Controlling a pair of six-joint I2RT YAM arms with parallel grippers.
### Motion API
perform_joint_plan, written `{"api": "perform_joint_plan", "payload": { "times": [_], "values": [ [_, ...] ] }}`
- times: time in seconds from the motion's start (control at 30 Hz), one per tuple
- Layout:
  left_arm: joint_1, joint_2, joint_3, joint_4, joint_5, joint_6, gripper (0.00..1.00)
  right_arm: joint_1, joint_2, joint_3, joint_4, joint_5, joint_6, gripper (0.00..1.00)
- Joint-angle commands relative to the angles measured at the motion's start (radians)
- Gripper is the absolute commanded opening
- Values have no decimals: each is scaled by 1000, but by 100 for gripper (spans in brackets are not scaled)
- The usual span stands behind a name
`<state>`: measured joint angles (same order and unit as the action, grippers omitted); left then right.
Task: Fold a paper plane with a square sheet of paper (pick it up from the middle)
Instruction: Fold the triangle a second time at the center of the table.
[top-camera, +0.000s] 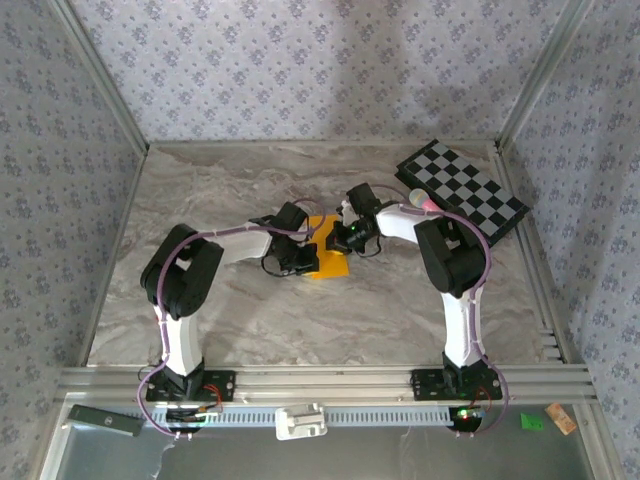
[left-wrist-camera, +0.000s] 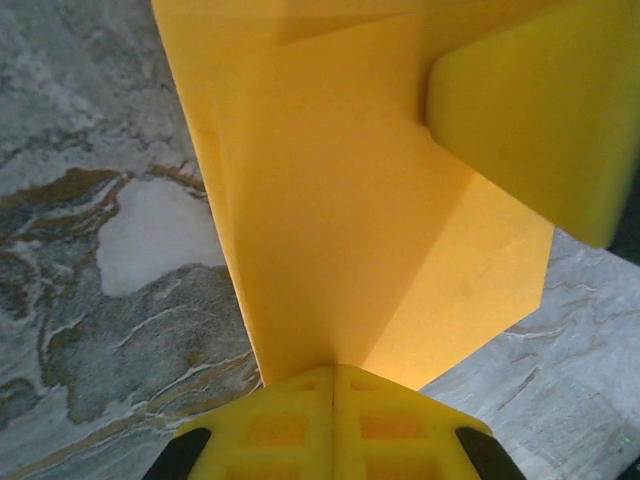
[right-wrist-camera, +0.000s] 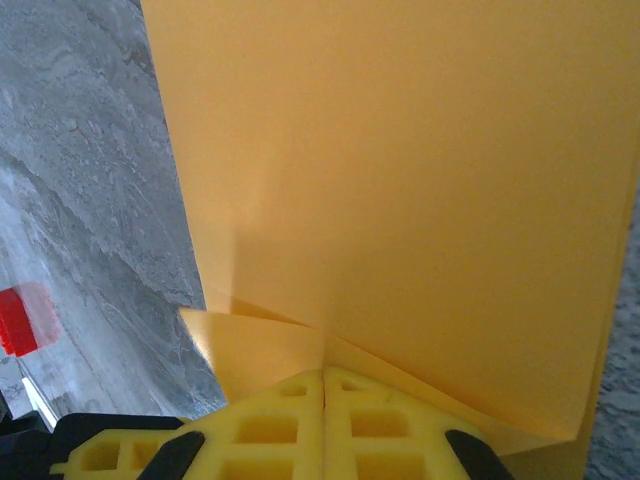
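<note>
Two pairs of fingers meet mid-frame in the top view, both pinched shut on the thin, creased, orange-yellow square sheet of paper (top-camera: 330, 265) over the marbled grey bench (top-camera: 230, 310). From the left fingers (left-wrist-camera: 295, 410) and the right fingers (right-wrist-camera: 285, 410) it stretches up-frame. We judge neither arm nearer. The black-and-white checkered board (top-camera: 462, 192) sits well apart, upper right.

A robot lab's test cell, it seems, not a home: two arms (top-camera: 180, 290) (top-camera: 455, 270) are bolted to an aluminium rail (top-camera: 320, 382) at the near edge of a marble-look table (top-camera: 250, 320). Metal frame posts (top-camera: 100, 75) and flower-print walls (top-camera: 300, 60) box it in, and a checkered board (top-camera: 462, 192) lies far right.
</note>
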<state>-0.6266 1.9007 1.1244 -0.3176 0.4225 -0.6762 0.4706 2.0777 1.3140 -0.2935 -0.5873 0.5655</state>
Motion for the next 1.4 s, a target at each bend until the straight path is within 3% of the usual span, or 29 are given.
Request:
{"api": "perform_joint_plan", "payload": {
  "times": [0.0,0.43,1.17,1.37],
  "values": [
    [6,32,-5,-33,-11,-22,0,-17,40,11,-146,90,-45,3],
    [9,31,-33,-27,-1,-22,0,28,-88,-36,-69,6,-13,3],
    [14,29,-57,-19,4,-28,0,73,0,-46,-90,21,-46,3],
    [19,53,-67,-97,-33,-40,0,17,19,-44,-79,39,-69,3]
  ]
}}
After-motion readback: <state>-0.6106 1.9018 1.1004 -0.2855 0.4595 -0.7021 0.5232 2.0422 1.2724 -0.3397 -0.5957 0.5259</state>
